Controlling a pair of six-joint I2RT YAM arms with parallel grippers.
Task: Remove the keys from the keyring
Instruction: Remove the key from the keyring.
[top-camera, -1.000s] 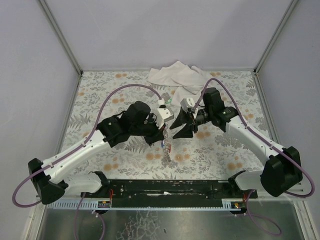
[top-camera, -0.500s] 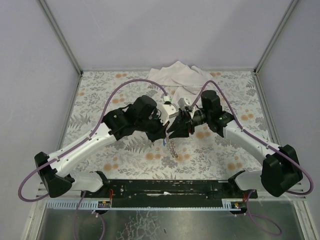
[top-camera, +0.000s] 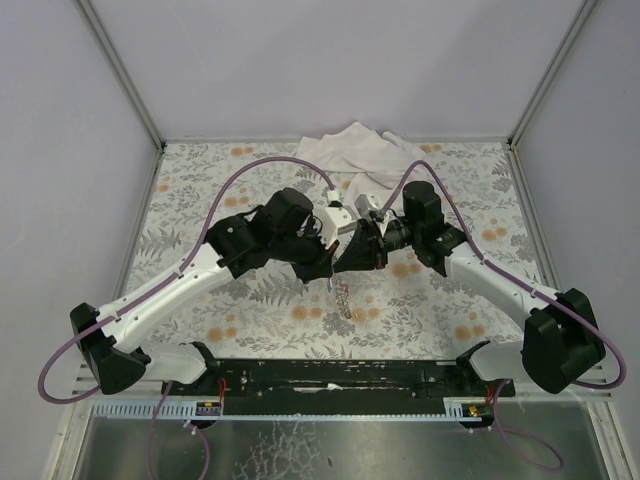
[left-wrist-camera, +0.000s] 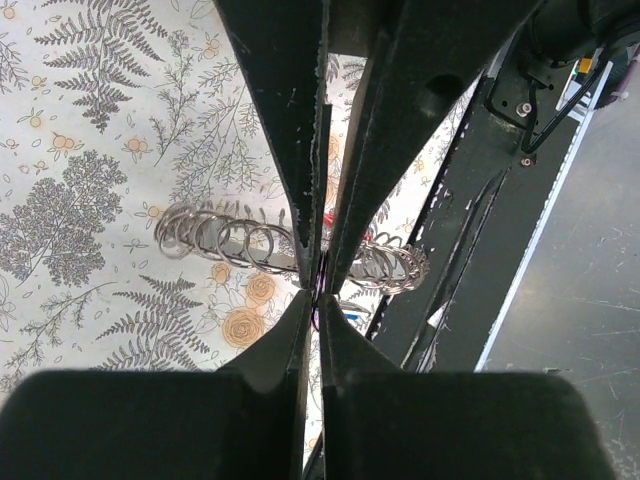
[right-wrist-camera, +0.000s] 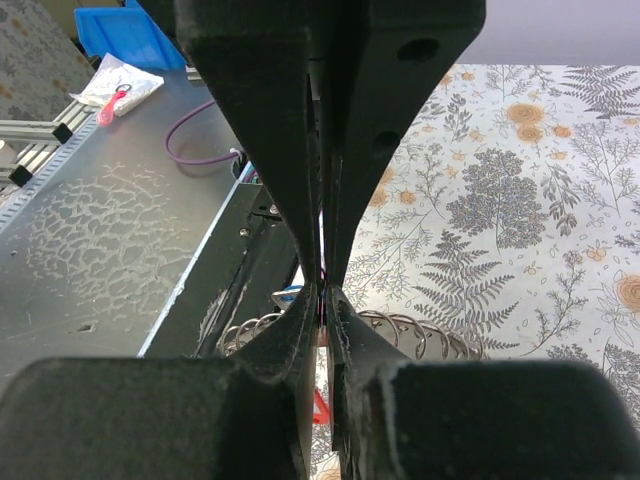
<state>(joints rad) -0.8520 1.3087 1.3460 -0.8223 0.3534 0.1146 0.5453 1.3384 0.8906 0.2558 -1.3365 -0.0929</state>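
Step in hand: working key off keyring.
- My left hand (left-wrist-camera: 315, 300): clenched on keyring (left-wrist-camera: 222, 240), loose end dangling toward 6 o'clock over table (top-camera: 250, 300) centre.
- My right hand (right-wrist-camera: 322, 290): pinched nearly closed at same spot, contents unclear.
- Red key (right-wrist-camera: 320, 405): just below.

Next, my judgement: confirm key gripped, then slide it off.

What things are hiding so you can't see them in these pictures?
- Keys: in the top view, too small to pick out on the dangling keyring; their number is unclear.
- Left wrist view: the shut left jaws cover the middle of the keyring, so no key shows whole.
- Right wrist view: the right jaws hide what they pinch; only a red bit, a blue bit and coils of the keyring peek out, cut off by them.
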